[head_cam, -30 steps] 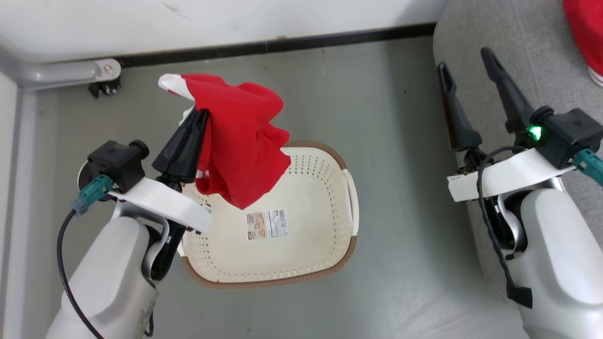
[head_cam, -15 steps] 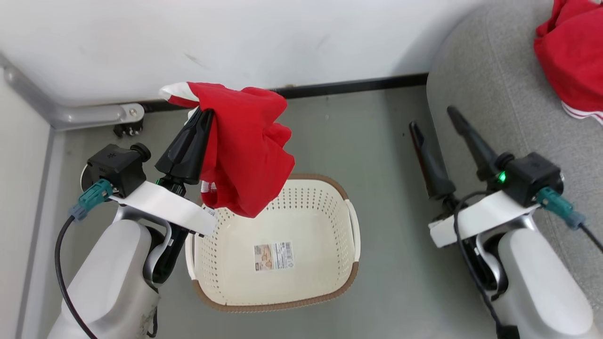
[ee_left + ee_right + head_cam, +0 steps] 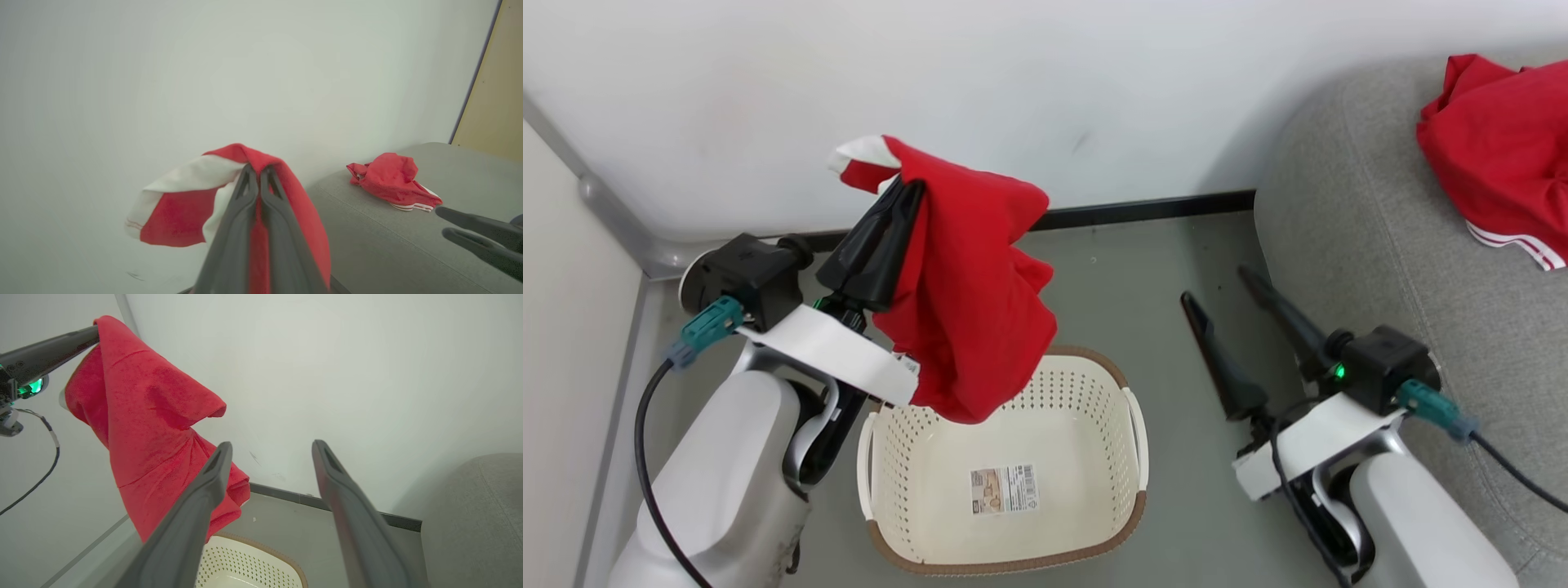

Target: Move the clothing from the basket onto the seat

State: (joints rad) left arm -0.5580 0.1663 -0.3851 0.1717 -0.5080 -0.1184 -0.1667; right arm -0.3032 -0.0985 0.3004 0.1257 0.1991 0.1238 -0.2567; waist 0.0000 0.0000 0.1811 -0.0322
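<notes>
Higher than a second before, the left claw had carried its red garment further up from the basket, and the head's view had tipped up toward the wall as well.

Nearest me, the basket sat on the floor with nothing in it but its label sticker. Over its far rim hung the red garment, pinched between the left claw's clenched fingers close to a white-trimmed edge, the rest drooping in loose folds. The right claw stood spread wide and grasped nothing, over the floor between basket and seat.

Farther off to the right, a second garment lay crumpled on the grey seat, and the pale wall closed off the corner behind.

That cloth looked light, limp and not at all fragile. I'd expect it to swing and trail when carried, so the low hem might snag on the seat's edge. A thick bunched fold seemed the surest place to take hold, rather than a single thin layer.
</notes>
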